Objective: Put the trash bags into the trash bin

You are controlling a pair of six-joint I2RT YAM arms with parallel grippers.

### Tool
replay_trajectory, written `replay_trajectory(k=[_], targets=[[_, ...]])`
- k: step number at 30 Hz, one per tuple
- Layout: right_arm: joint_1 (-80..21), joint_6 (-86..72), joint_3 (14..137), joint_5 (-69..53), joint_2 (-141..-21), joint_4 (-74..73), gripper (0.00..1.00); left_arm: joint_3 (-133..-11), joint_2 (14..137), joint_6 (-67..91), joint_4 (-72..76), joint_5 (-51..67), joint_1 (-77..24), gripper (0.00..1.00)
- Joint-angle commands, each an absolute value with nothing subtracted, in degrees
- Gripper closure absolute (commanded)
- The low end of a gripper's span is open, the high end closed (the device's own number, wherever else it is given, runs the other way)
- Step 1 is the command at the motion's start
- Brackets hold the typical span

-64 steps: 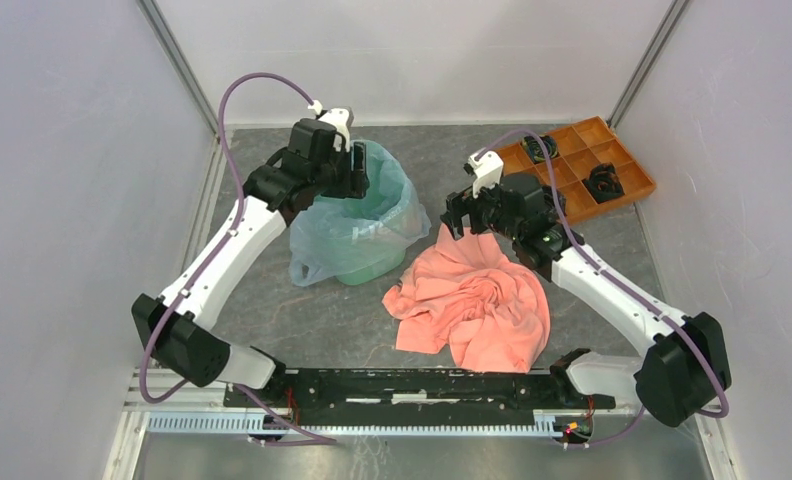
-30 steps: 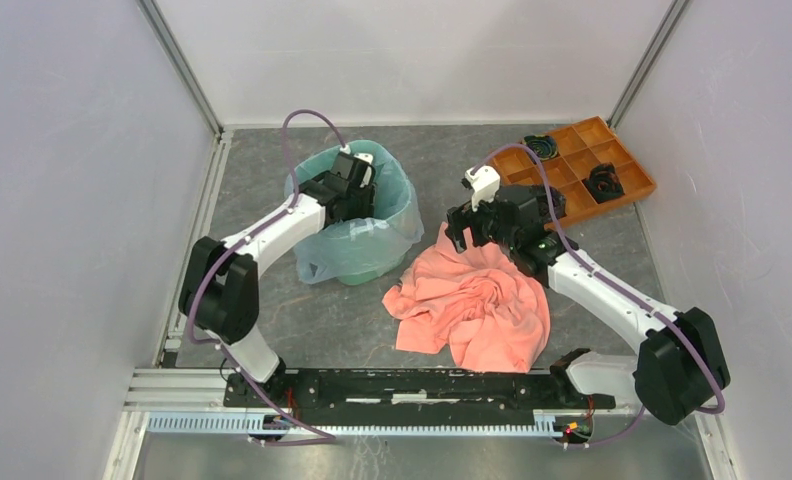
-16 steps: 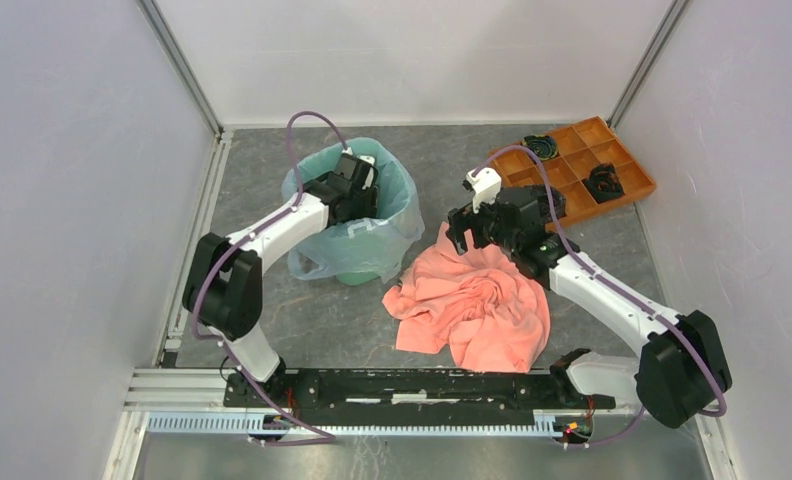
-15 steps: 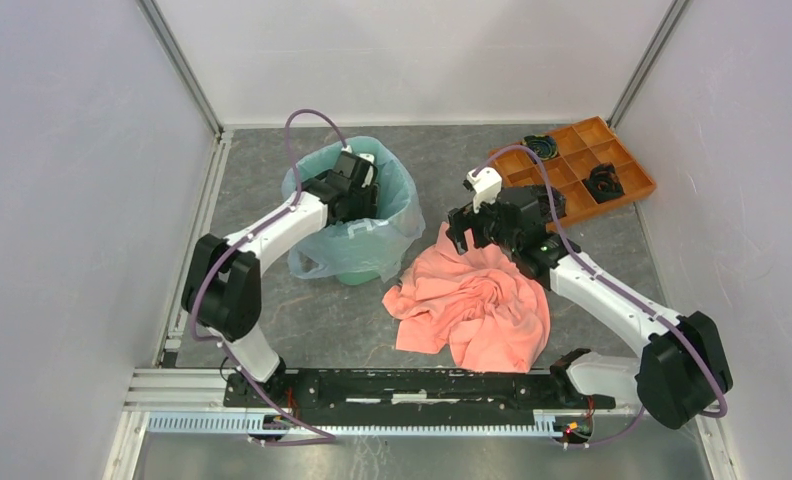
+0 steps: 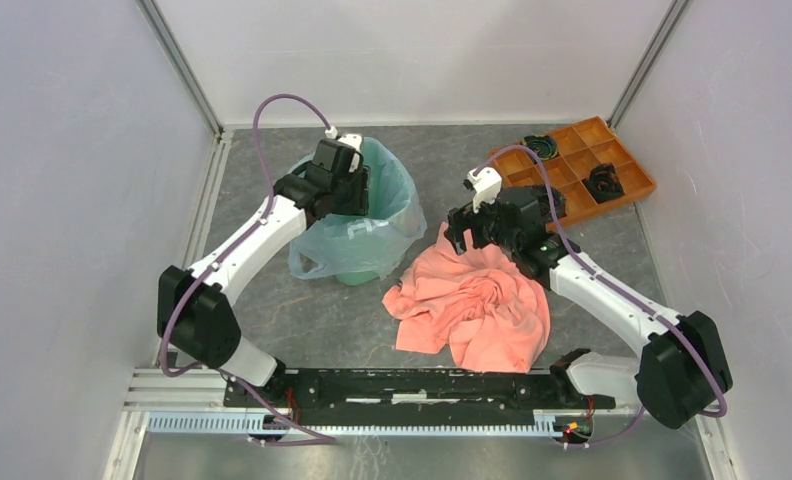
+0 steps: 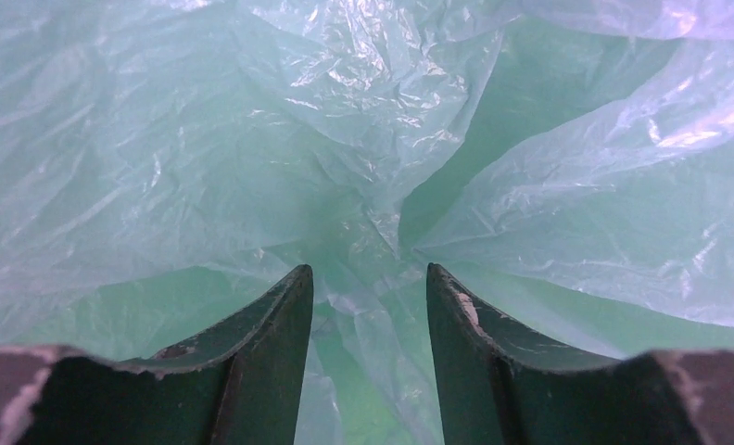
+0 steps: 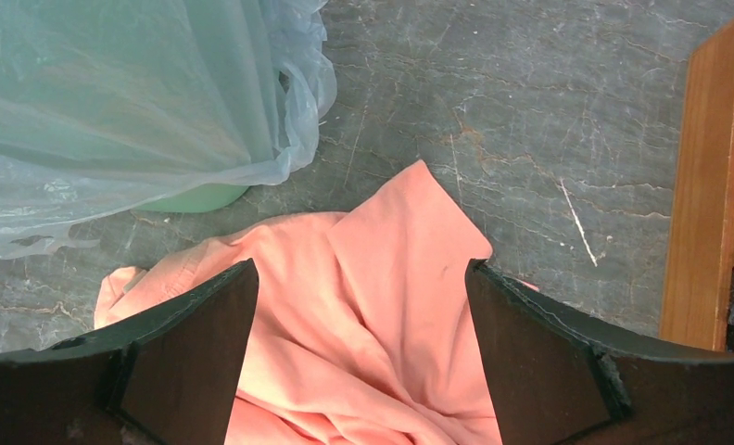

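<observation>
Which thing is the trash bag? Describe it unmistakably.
On the table, find the mint-green bin at left. The trash bag is the thin film lining it and spilling over its rim. Unlike the salmon-pink cloth beside it, it is translucent and crinkly.

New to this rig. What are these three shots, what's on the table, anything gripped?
Two robot arms are bolted at the near edge of a grey table. The wide picture is from a fixed camera above and behind them. The other two are from wrist cameras, so the dark prongs are each gripper's fingers. On the table: a mint-green plastic bin with a thin translucent blue-grey bag draped into it, a salmon-pink cloth, an orange compartment tray. The left gripper is open at the bin's mouth; the right gripper is open above the cloth. Neither visibly grips anything.
</observation>
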State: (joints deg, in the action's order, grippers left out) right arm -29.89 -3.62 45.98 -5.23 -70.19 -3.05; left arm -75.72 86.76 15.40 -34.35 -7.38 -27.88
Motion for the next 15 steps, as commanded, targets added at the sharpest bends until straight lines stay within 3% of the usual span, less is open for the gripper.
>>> replay_trajectory(k=[1,5,15], targets=[[-29.8,-4.6,46.8,-6.6,-70.1,-0.4,0.11,-74.5,89.1,16.7,-33.3,-5.9,-27.9,0.47],[-29.9,-4.5,46.8,-6.1,-69.6,-0.4,0.1,-72.6,91.9,17.9,-30.7,-4.8,-27.9,0.54],[-29.9,-5.1,46.3,-7.1,-70.8,-0.4,0.1,-65.0,96.9,20.7,-22.8,-6.8,-27.9,0.61]])
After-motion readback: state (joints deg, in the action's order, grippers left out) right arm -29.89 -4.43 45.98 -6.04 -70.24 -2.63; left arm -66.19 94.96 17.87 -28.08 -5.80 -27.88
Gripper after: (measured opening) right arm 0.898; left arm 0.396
